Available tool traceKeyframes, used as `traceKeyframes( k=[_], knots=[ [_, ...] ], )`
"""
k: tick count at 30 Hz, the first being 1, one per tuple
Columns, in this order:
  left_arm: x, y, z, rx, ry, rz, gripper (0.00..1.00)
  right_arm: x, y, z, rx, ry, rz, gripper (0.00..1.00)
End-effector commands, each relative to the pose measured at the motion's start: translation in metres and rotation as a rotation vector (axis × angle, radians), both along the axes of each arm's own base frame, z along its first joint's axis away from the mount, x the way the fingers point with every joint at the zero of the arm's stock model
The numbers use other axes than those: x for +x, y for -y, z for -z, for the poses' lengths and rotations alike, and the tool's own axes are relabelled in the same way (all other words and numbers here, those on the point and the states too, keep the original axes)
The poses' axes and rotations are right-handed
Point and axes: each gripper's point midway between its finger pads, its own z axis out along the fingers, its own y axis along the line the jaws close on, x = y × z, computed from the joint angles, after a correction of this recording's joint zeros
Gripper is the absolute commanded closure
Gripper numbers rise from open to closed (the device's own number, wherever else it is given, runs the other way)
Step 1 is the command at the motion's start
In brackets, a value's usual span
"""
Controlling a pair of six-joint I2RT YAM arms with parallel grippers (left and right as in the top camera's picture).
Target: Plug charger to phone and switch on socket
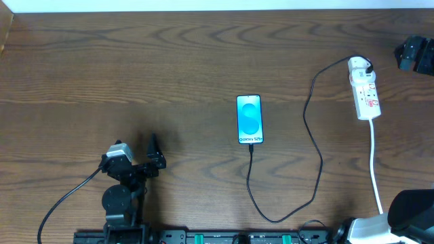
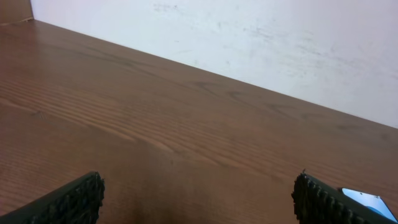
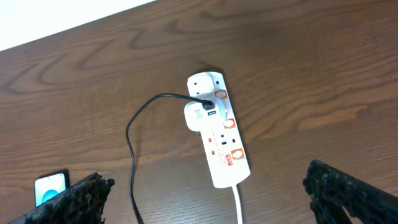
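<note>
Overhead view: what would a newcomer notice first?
The phone, its screen glowing light blue, lies in the middle of the dark wooden table. A thin black charger cable loops from the phone's near end round to the white socket at the far right, ending at a white adapter there.

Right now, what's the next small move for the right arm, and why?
Probably ease the open right gripper down toward the red-marked switch nearest the white adapter on the socket. In the overhead view the charger cable already seems seated in the bottom edge of the phone, so switching on looks like what's left. The switch's state isn't readable.
</note>
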Motion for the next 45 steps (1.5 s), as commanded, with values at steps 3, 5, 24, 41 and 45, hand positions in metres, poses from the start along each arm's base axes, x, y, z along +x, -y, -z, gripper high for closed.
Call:
traceKeyframes(
  k=[3,5,24,41,45],
  knots=[
    [-0.002,-0.004,0.015,0.015,-0.052,-0.021,0.03,0.001,-0.002,-0.001,0.01,0.004,0.002,0.01],
    [-0.002,-0.004,0.015,0.015,-0.052,-0.021,0.03,0.001,-0.002,-0.001,0.01,0.004,0.002,0.01],
    [-0.002,-0.004,0.015,0.015,-0.052,-0.021,0.03,-0.002,0.0,-0.005,-0.004,0.01,0.01,0.01],
    [-0.002,-0.004,0.015,0.015,-0.052,-0.021,0.03,-0.055,-0.032,-0.075,-0.103,0.192,-0.002,0.01],
    [-0.002,-0.004,0.015,0.015,-0.052,-0.021,0.03,-0.049,-0.056,-0.062,-0.124,0.268,-0.069,0.01]
  ],
)
